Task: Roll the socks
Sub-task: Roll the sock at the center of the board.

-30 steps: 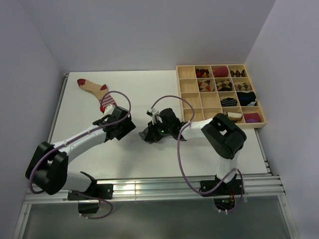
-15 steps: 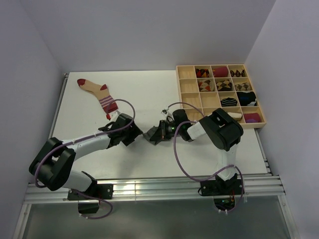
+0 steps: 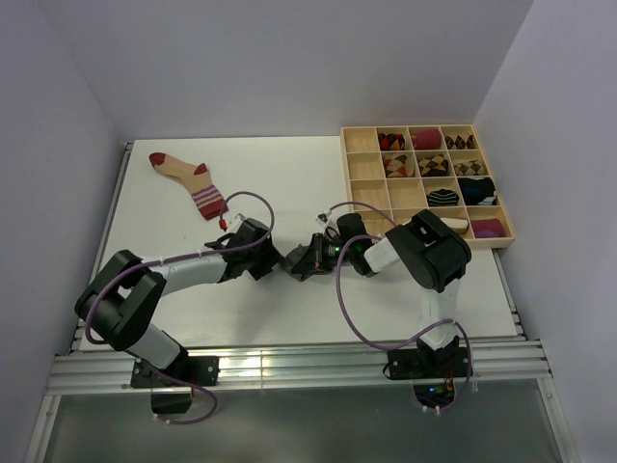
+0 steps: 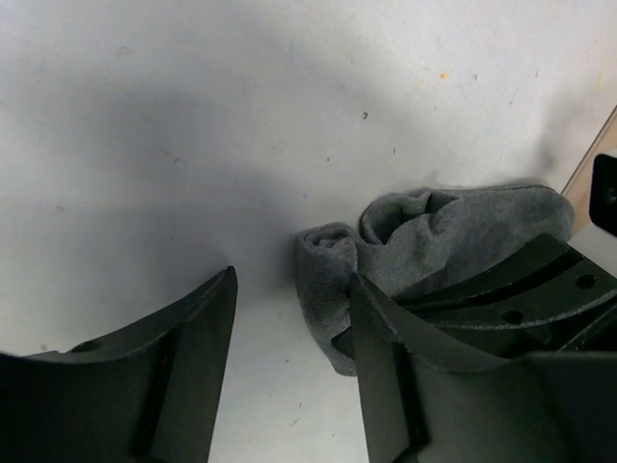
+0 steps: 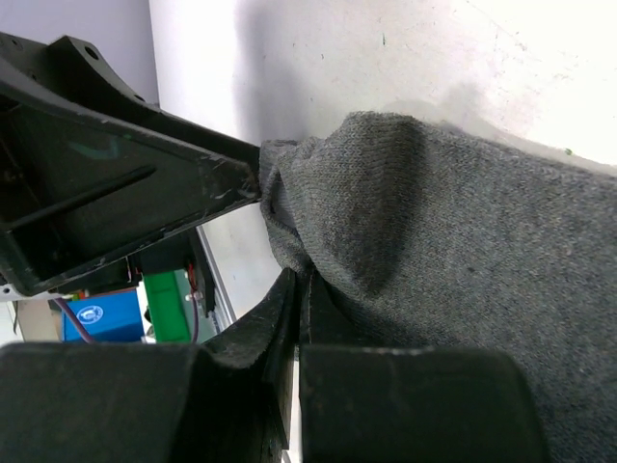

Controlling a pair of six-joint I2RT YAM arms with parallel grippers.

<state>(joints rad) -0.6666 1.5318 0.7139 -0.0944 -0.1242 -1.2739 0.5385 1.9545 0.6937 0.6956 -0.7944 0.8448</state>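
Jaws of my right gripper [image 5: 297, 289] are pinched together on a fold of the grey sock [image 5: 463, 241]. It lies bunched on the table [image 3: 280, 174] around the middle, a little toward the near edge. My left gripper [image 4: 292, 294] faces it from the left with its jaws apart. The sock's rolled end sits just inside that gap, against one finger and clear of the other. Well off to the far left the beige sock [image 3: 188, 177] lies flat, dark-red toe to the left, striped cuff toward the near side. At the far right stands the wooden tray [image 3: 344, 178], with sock bundles [image 3: 442, 198] in several compartments.
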